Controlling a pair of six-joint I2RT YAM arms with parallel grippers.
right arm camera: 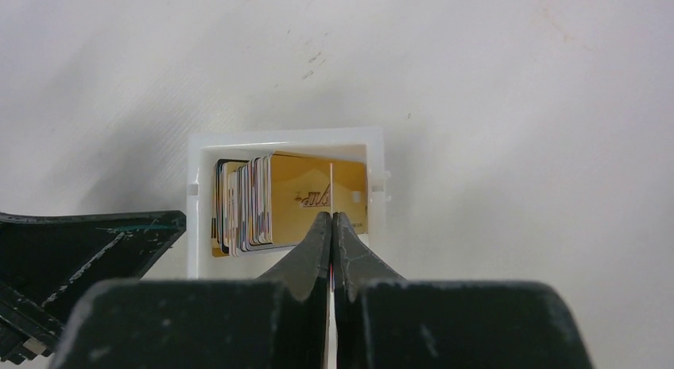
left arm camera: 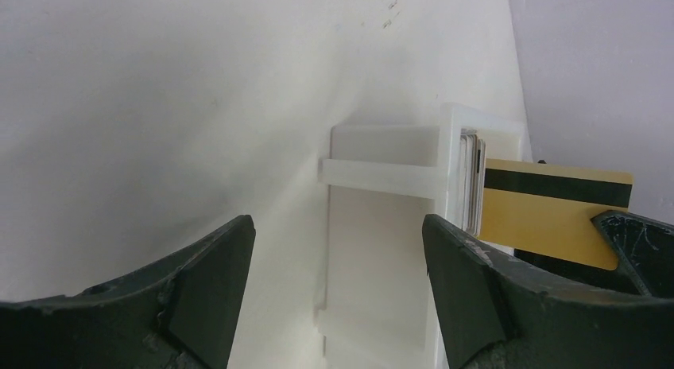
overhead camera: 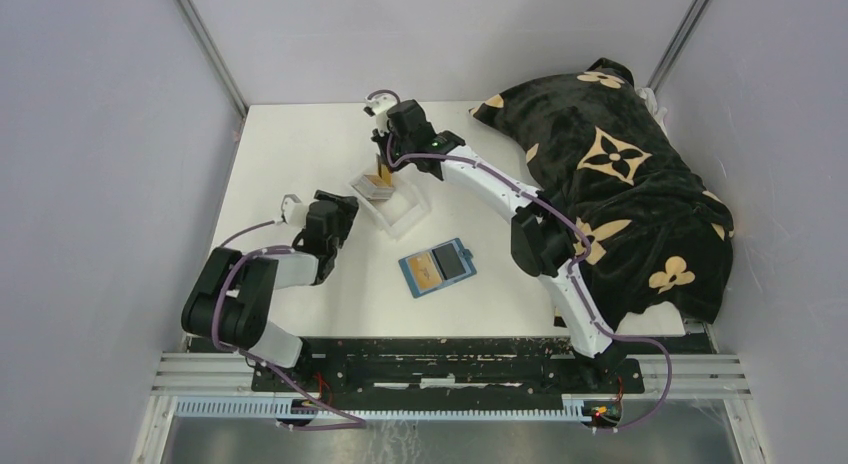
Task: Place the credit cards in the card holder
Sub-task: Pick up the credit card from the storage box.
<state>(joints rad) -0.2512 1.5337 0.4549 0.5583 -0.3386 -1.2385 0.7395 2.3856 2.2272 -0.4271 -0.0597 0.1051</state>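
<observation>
One gold card (right arm camera: pixel 306 198) is clamped edge-on between the closed fingers of our right gripper (right arm camera: pixel 332 218), which reaches down over the clear tray (right arm camera: pixel 286 136) at the far middle of the table (overhead camera: pixel 290 144). The rest of the credit cards (right arm camera: pixel 242 210) stand on edge, packed toward one end of that tray. We judge the gold one the natural pick, since it stands at the open side of the stack, angled away from its neighbours, where a finger can get on either face. Our left gripper (left arm camera: pixel 338 226) sits low just beside the tray, fingers wide apart with nothing between them, probably placed to steady the tray if the card drags on it. The card holder (overhead camera: pixel 437 267) lies opened flat, only a short gap from the tray and nearer our bases, with what look like a tan and a dark card already on its inner faces. The tray walls and the packed stack hem the gold card in sideways, so we judge straight up to be the clean way out. We see nothing lying between tray and holder, so the carry toward us looks open. The black patterned blanket (overhead camera: pixel 620 174) heaped along the right crowds our right arm's outer side, and the left gripper is close on the other, so the path should run between them.
</observation>
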